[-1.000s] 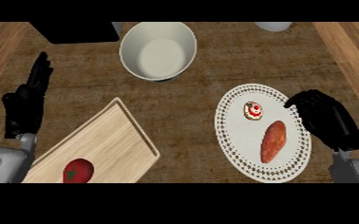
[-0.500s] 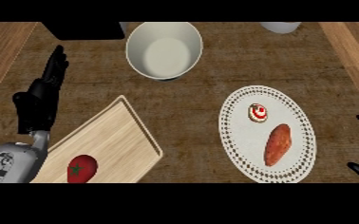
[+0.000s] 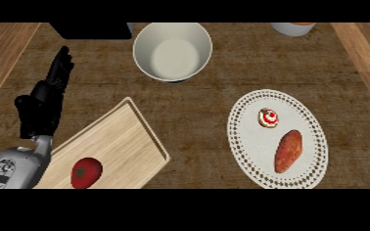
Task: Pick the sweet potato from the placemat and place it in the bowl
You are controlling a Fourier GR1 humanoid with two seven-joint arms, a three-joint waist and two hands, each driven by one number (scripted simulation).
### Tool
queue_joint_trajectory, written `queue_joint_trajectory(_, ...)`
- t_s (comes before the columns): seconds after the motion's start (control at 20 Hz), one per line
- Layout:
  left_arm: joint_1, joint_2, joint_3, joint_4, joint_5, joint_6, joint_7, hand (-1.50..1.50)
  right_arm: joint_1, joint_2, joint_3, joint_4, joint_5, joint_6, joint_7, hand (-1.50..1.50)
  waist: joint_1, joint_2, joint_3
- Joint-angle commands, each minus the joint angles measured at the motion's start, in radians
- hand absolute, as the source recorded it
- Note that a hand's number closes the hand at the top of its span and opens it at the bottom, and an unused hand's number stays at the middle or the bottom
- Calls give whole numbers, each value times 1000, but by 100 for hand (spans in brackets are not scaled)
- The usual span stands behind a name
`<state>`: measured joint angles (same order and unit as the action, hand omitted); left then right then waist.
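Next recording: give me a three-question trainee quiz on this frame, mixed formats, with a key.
1. True or false: the sweet potato lies in the bowl.
2. What shares the placemat with the sweet potato? A) tomato B) small round red-and-white item C) cup
3. Fill in: the tomato sits on the wooden ____.

Key
1. False; it lies on the placemat.
2. B
3. Board, beside the open left hand. The right hand is out of view.
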<state>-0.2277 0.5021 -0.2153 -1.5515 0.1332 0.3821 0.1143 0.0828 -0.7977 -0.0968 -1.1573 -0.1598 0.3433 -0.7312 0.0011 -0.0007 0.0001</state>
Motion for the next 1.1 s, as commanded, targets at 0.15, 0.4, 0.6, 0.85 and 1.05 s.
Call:
queue_joint_trajectory(0.15, 7, -3, 0, -76, -27, -6, 68, 0, -65, -29, 120, -154, 152, -2, 164, -150, 6, -2, -1)
queue_joint_trajectory(0.4, -9, -56, 12, -40, -69, 11, 48, 0, -95, 11, 188, -226, 198, 50, 303, -150, 3, 0, 0)
queue_joint_trajectory(0.6, -30, -79, 27, -12, -85, -18, 71, 0, -44, -29, 165, -325, 226, 105, 341, -150, -7, -1, -1)
queue_joint_trajectory(0.85, -25, -62, 67, -12, -87, -50, 50, 0, -52, 80, 293, -331, 388, 29, 464, -150, -3, -1, -1)
queue_joint_trajectory(1.05, -35, -87, 72, -18, -113, -62, 86, 0, -124, 135, 311, -259, 462, 39, 543, -150, 1, 0, 0)
